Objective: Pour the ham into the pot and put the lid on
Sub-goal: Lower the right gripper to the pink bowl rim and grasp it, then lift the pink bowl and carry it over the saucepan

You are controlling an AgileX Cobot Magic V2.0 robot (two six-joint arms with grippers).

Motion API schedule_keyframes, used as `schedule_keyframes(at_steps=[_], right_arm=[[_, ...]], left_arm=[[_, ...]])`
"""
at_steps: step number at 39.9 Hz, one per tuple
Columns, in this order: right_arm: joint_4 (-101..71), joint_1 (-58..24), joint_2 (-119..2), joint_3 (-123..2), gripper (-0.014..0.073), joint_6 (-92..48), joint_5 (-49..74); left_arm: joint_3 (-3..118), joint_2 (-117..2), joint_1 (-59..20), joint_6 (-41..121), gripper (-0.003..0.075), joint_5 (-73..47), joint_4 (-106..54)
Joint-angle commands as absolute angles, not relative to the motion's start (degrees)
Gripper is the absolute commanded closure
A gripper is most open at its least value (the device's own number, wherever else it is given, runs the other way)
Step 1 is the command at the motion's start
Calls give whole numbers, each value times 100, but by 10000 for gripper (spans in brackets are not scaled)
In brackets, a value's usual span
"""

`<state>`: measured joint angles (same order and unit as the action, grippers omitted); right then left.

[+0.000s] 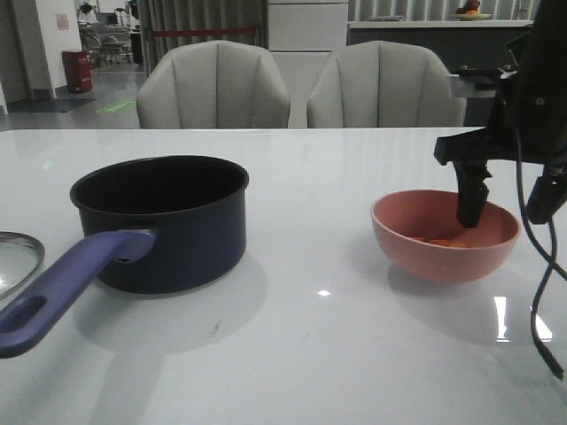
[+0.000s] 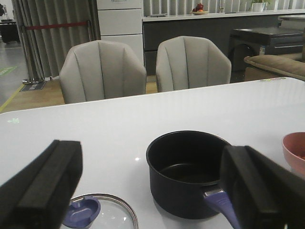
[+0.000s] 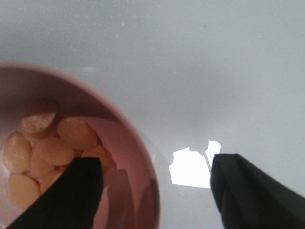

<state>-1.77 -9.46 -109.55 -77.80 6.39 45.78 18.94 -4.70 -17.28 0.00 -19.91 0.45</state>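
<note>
The dark navy pot (image 1: 168,221) stands left of centre on the table, its purple-blue handle (image 1: 62,288) pointing toward the front left. The glass lid (image 1: 18,261) lies flat at the far left edge, and its blue knob (image 2: 81,212) shows in the left wrist view. Several orange-pink ham pieces (image 3: 47,148) lie in the pink bowl (image 1: 443,235) on the right. My right gripper (image 1: 507,202) is open and straddles the bowl's right rim, one finger inside, one outside. My left gripper (image 2: 151,162) is open in front of the pot (image 2: 183,176) and lid, holding nothing.
Two grey chairs (image 1: 213,88) stand beyond the far edge of the white table (image 1: 310,354). A black cable (image 1: 540,310) hangs from the right arm down to the table's right side.
</note>
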Motion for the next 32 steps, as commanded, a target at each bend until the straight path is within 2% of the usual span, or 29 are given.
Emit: schedule_keyframes(at_steps=[1,4,9,11,13,18,24,32], right_arm=[[-266,-942,-10955,-8185,63,637,4636],[-355,-942,-11097,-8319,160,637,4749],[-423,-942,-11182,-8396,414,637,4742],[-423,-942,-11182,-8396,477,637,4720],[-412,-942,-11182,-8396,452,632,4697],[-357,-942,-11176,-8404,461,581,4575],[-356,-959,-11099,-8863,461,474,5075],[-346,-1459,-10674,-9603,461,243,5168]], left_arm=[[2039,-525,-1775,0,103,-1536,33],[2039,-525,-1775,0,103,-1536,33],[2039,-525,-1775,0,103,-1536,33],[2039,-525,-1775,0,103,-1536,33],[2039,-525,-1775,0,103,-1536,33],[2039,-525,-1775,0,103,-1536,33],[2039,-525,-1775,0,103,-1536,33],[2039,-525,-1775,0,103,-1536,33]])
